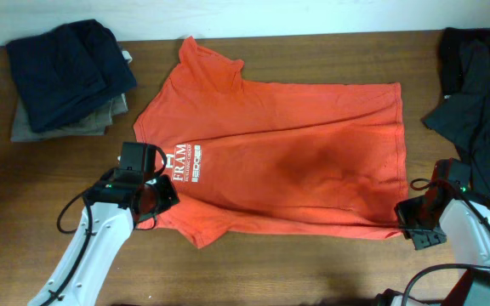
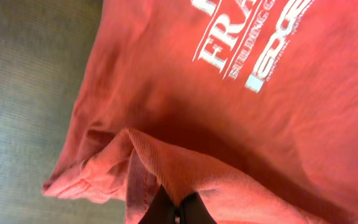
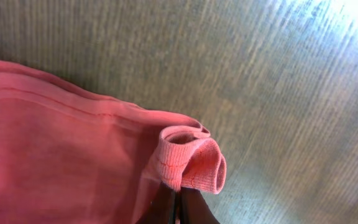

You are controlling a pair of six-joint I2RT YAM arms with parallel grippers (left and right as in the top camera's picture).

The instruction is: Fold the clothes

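Observation:
A red-orange T-shirt [image 1: 279,144] with white lettering [image 1: 187,161] lies spread on the wooden table, collar to the left and hem to the right. My left gripper [image 1: 158,201] is shut on a pinch of the shirt's near shoulder fabric [image 2: 185,177], which bunches up above the black fingers [image 2: 194,210]. My right gripper [image 1: 408,218] is shut on the near hem corner [image 3: 191,163], whose ribbed edge curls into a roll over the fingertips [image 3: 197,208]. The lettering [image 2: 253,43] fills the upper part of the left wrist view.
A stack of folded dark navy and olive garments [image 1: 66,76] sits at the back left. A heap of black clothing [image 1: 479,93] lies at the right edge. Bare wooden tabletop [image 1: 296,263] runs along the front between the two arms.

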